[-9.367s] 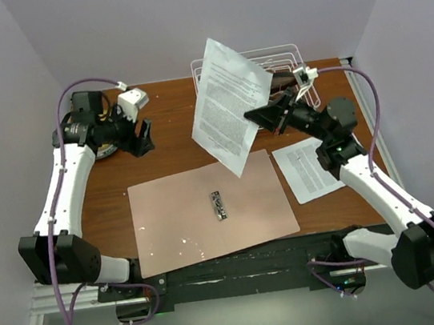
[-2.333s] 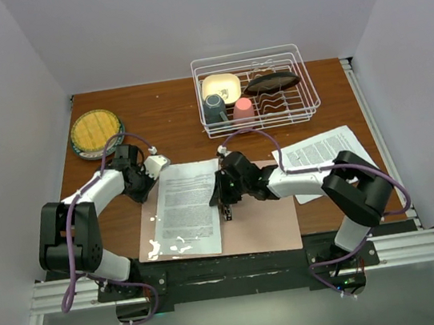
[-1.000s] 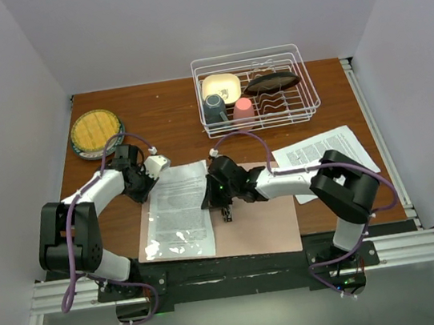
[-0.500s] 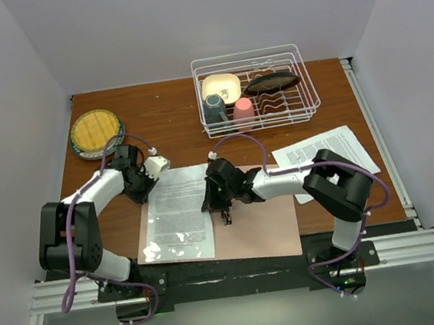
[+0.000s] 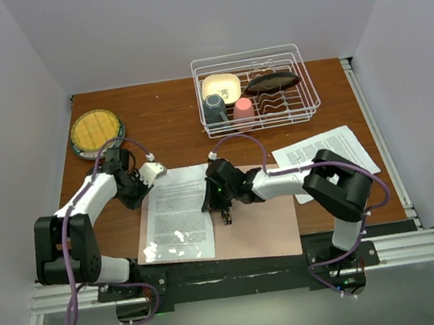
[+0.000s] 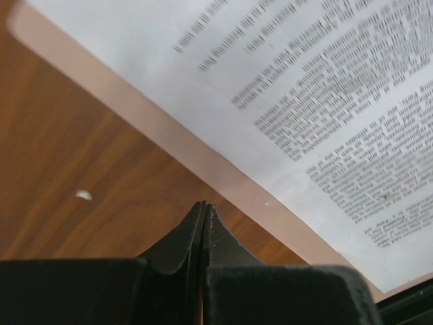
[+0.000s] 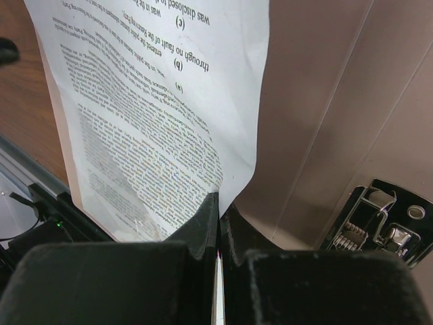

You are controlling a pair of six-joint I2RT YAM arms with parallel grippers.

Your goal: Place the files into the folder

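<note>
Pinching the right edge of one printed sheet [image 7: 149,122], the right tool [image 7: 218,206] has its jaws closed on the paper. The paper curls up off the folder [image 7: 318,101] there, and the rest lies on the left leaf. Just beside this tool sits the one silver clip [image 7: 382,223] on the folder's spine. The left tool [image 6: 203,210] is closed on nothing, its tips together over bare bench [image 6: 81,135] just outside the folder's left edge. The files number two: the gripped sheet, and a second sheet [image 5: 342,145] flat on the bench right of the folder, partly under the right arm. One salmon folder lies open, both leaves flat, near the bench's front edge. At the far side stands one wire rack [image 5: 310,93] holding a yellow bowl, two cups and a dark oval piece. One yellow plate [image 5: 96,132] lies far left. The right arm stretches low and leftward across the right leaf, its elbow bent over the second sheet. The left arm is folded, elbow at the front left, wrist angled down toward the folder
</note>
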